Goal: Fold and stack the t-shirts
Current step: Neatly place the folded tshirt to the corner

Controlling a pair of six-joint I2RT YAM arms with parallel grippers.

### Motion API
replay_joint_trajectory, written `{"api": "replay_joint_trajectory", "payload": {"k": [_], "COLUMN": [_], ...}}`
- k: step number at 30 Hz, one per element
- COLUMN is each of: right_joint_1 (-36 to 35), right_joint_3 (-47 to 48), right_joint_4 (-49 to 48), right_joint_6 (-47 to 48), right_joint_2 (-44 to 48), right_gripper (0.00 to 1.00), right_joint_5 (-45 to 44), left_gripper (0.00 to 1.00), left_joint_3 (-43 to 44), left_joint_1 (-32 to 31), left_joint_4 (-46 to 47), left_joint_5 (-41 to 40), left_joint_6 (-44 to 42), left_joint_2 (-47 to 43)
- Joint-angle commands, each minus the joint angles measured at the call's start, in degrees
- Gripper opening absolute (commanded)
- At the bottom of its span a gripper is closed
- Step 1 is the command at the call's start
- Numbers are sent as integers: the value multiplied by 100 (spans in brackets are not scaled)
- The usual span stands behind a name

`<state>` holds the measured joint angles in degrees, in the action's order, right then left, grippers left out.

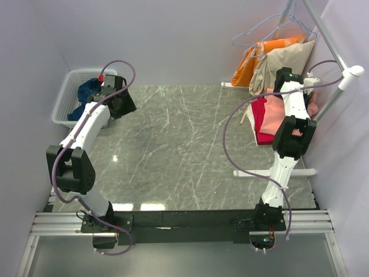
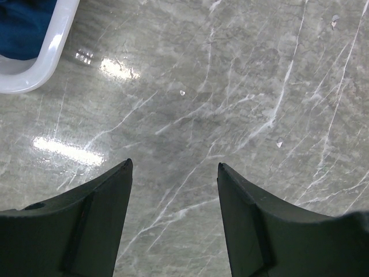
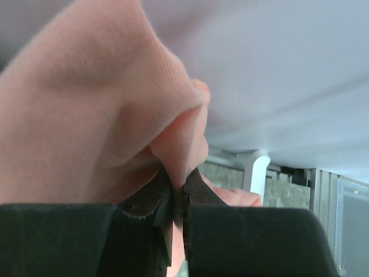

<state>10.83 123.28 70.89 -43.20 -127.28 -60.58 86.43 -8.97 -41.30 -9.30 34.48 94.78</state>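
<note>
From above, the right arm reaches to the upper right of the frame, where a salmon-pink t-shirt and a crimson-red t-shirt lie stacked on the table just below an orange garment and a beige garment on a wire hanger. That view hides the fingers behind the arm's own wrist. The right wrist camera shows what it cannot: the right gripper has its jaws pressed together on a fold of the salmon-pink cloth, which fills the left and centre of that frame. The red shirt does not appear there. The left arm stretches to the upper left of the overhead view, ending beside a white basket that holds the navy-blue t-shirt. Whether its jaws are parted cannot be judged from above. The left wrist camera settles it: the left gripper has its jaws spread wide with nothing between them, over the bare grey marble table. Only a corner of the basket and a patch of blue cloth show at the upper left of that frame, apart from the fingers.
</note>
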Motion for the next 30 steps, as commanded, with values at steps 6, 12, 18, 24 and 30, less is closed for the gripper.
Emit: {"api": "replay_joint_trajectory", "payload": {"k": [6, 12, 18, 24, 30], "right_joint_1": [350, 323, 297, -54, -458], "right_joint_3": [64, -120, 204, 47, -173], "right_joint_4": [-770, -875, -691, -866, -840], "right_joint_6": [575, 523, 435, 549, 603], "right_joint_2": [-288, -157, 177, 713, 872], "right_gripper": [4, 62, 72, 73, 74], "right_joint_5": [-315, 125, -41, -323, -368], "left_gripper": [66, 66, 66, 66, 66], "left_joint_3": [304, 287, 111, -56, -179], "left_joint_1": [10, 10, 10, 10, 10], "left_joint_4": [-10, -10, 122, 289, 350], "left_joint_5": [16, 121, 253, 376, 341], "left_joint_6": [-99, -55, -90, -64, -64], "left_joint_2": [40, 23, -100, -206, -276]}}
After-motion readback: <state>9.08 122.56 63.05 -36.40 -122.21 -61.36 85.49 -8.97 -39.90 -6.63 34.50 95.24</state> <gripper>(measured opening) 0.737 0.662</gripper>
